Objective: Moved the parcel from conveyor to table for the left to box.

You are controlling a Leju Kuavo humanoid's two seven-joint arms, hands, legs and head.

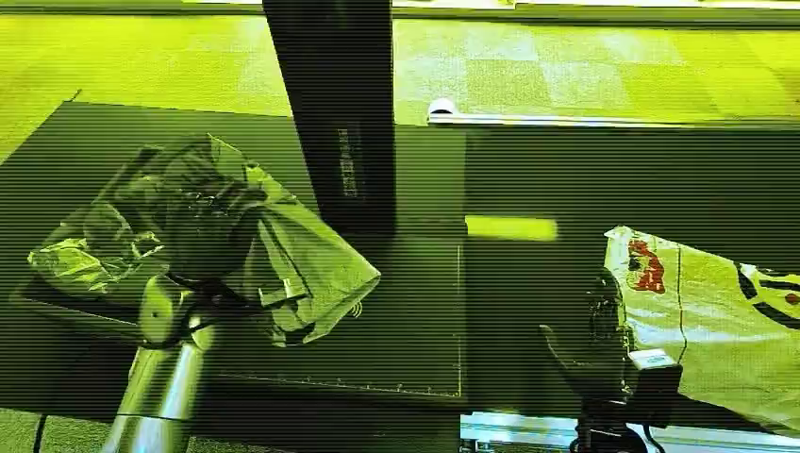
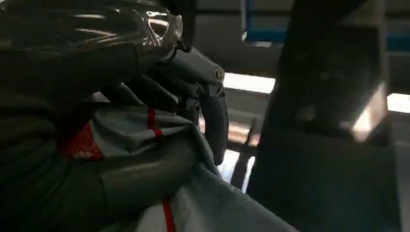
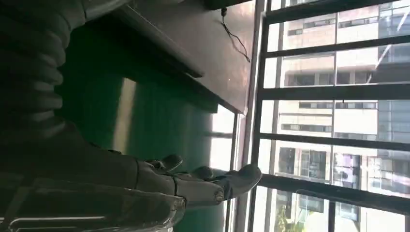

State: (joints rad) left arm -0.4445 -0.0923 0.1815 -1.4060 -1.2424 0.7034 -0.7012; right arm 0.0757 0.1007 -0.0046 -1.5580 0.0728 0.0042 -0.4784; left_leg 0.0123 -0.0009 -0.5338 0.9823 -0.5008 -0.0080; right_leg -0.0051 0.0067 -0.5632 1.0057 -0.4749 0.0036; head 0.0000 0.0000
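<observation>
- Left hand (image 1: 203,231): over the left part of the dark table (image 1: 415,311), at the end of the silver left arm (image 1: 160,377); fingers closed around a grey parcel (image 1: 302,264)
- Left hand, left wrist view (image 2: 145,159): thick grey thumb pressed across the parcel's fabric, darker fingers (image 2: 212,111) curled over its far side
- Parcel, left wrist view (image 2: 130,130): pale grey soft wrapping with red stripes and a red patch, bunched inside the grip
- Parcel, head view: crumpled and soft-sided, its lower corner hanging toward the table's middle; contact with the surface cannot be judged through the striped picture
- Clear plastic wrap (image 1: 80,260): shiny and crinkled, just left of the left hand on the table
- Right hand (image 1: 590,354): low at the right, beside the conveyor (image 1: 585,189), holding nothing
- Right hand, right wrist view (image 3: 193,183): fingers extended and slightly apart, nothing between them
- Second parcel (image 1: 717,311): white bag with red and dark printing, flat on the conveyor just right of the right hand, apparently not touching it
- Dark upright post (image 1: 335,104): rising from the far middle of the table
- Window with dark bars (image 3: 333,116): beyond the right hand in the right wrist view, buildings behind it
</observation>
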